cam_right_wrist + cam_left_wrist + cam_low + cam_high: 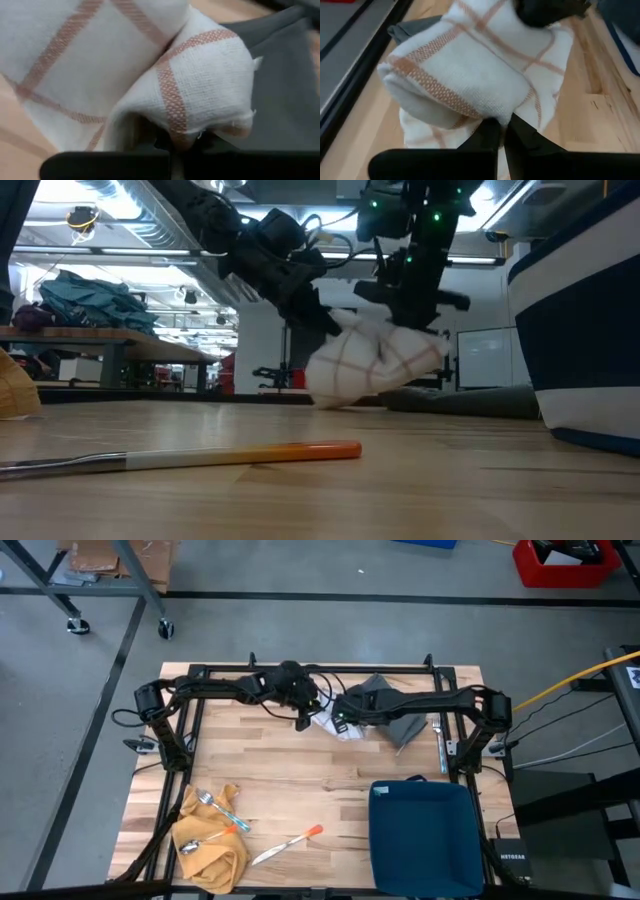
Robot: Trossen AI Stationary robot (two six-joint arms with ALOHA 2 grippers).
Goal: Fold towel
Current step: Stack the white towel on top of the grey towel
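Blue bin (422,835), yellow cloth (213,845) under spoons (190,844), orange-handled knife (287,844), grey cloth (405,723).

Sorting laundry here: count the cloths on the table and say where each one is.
3. White checked towel at the far middle, pinched by left gripper and right gripper; grey cloth beside it under the right arm; yellow cloth at the near left corner. More may be hidden.

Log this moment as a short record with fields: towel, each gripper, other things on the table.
towel: white towel with orange stripes, bunched, lifted at the table's far middle
left gripper: left gripper shut on the towel
right gripper: right gripper shut on the towel
grey cloth: grey cloth lying under the right arm
bin: blue bin, near right
yellow cloth: yellow cloth with cutlery, near left
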